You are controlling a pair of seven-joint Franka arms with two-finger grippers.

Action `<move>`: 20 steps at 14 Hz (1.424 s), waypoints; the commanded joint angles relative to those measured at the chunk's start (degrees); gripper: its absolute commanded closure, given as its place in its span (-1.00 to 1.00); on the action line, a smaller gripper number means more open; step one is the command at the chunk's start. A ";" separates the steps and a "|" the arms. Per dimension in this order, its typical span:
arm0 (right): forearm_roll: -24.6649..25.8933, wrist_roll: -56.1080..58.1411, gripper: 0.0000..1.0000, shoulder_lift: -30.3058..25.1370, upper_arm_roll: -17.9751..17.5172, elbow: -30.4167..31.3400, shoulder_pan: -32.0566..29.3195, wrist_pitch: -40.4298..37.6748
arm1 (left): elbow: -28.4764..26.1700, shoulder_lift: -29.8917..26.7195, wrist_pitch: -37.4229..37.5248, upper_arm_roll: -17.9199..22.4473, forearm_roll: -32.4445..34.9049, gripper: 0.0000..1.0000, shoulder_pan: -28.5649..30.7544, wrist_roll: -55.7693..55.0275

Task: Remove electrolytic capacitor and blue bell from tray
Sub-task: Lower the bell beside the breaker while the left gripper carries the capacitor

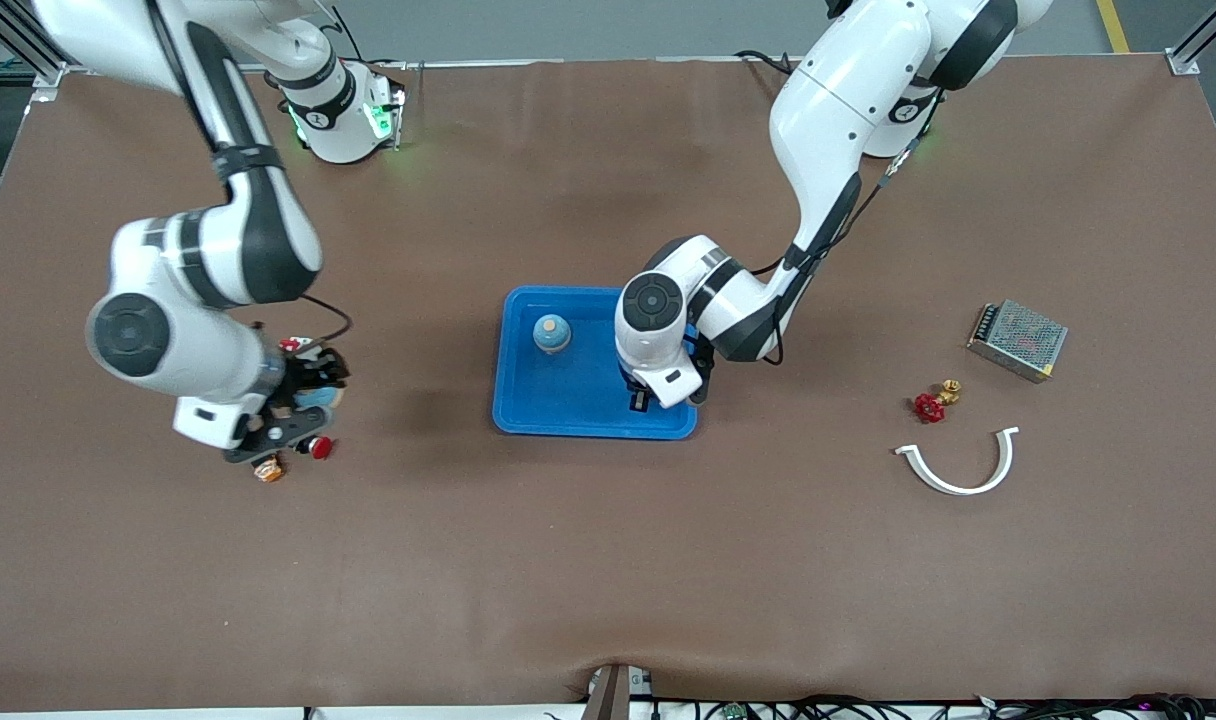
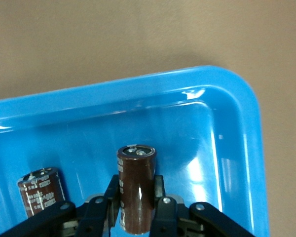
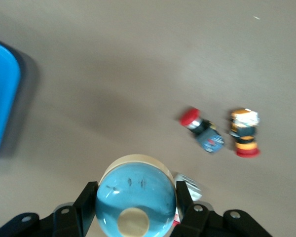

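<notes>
The left gripper (image 2: pixel 133 210) is reaching down into the blue tray (image 1: pixel 528 400) at the end toward the left arm, and the left wrist view is showing what the front view hides under the wrist: its fingers (image 2: pixel 99 210) are pressed against a dark brown capacitor (image 2: pixel 136 190), lying on its side between them. That same view is also showing a second capacitor (image 2: pixel 39 191) lying beside it in the tray — not visible from the front. A blue bell (image 1: pixel 552 333) is sitting in the tray, farther from the front camera.

The right gripper (image 3: pixel 133 212) is hanging over the bare table toward the right arm's end, pinching another blue bell (image 3: pixel 136 196) — clear only in its wrist view. Beneath it are lying a red-capped button (image 3: pixel 201 129) and an orange-banded button (image 3: pixel 244 132).
</notes>
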State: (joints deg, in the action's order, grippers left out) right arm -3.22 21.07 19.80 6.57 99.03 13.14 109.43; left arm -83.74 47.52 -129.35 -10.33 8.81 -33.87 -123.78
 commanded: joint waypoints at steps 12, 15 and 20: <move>2.78 30.24 0.33 -5.56 -1.30 19.70 -19.20 19.66 | 4.64 -1.99 7.71 0.57 1.30 1.00 0.38 11.18; 2.78 33.50 0.33 -5.29 -1.38 24.53 -22.10 26.60 | 4.64 -3.22 8.15 0.57 1.39 1.00 0.65 12.32; 2.78 34.73 0.33 -3.54 -1.38 27.53 -23.07 32.15 | 4.03 -6.81 13.67 0.05 0.60 1.00 2.13 21.37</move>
State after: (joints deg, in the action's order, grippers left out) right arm -0.99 54.58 16.51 6.40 125.40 -8.35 140.16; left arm -78.45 43.93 -118.69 -9.93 9.16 -32.96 -105.99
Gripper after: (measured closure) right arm 0.317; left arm 0.696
